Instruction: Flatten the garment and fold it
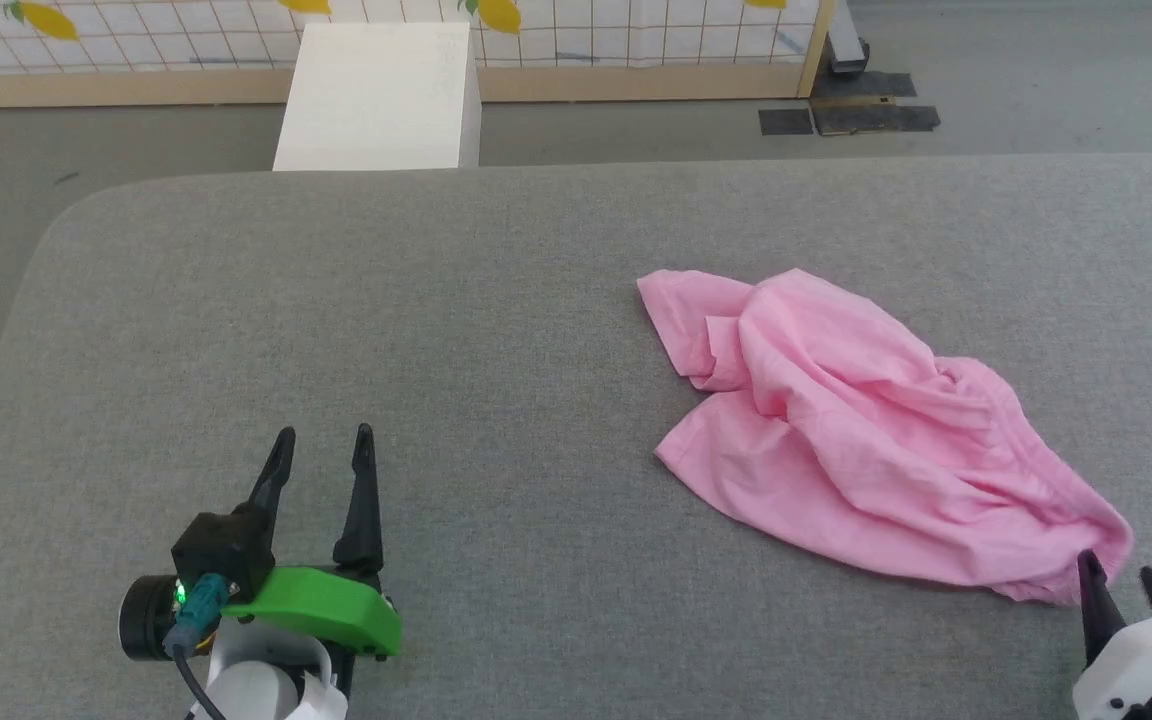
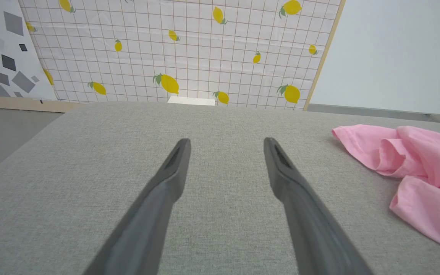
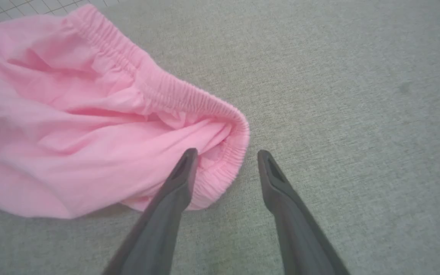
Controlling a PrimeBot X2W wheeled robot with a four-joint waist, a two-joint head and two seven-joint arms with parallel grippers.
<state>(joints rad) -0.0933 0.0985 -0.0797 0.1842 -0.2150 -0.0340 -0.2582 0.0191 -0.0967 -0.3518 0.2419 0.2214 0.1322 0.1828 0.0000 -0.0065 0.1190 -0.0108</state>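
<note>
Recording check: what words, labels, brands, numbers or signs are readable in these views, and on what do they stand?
No text can be read anywhere.
The garment: plain pink, no print on the visible cloth.
The screen: lemons and grid lines, no words.
The white box: blank faces.
The left gripper: no lettering I can make out on its green cover.

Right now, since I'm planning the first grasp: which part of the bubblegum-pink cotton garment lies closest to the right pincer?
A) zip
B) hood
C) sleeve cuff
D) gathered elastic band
D: the right wrist view shows the gathered elastic band curling just ahead of the open right pincer.
</note>
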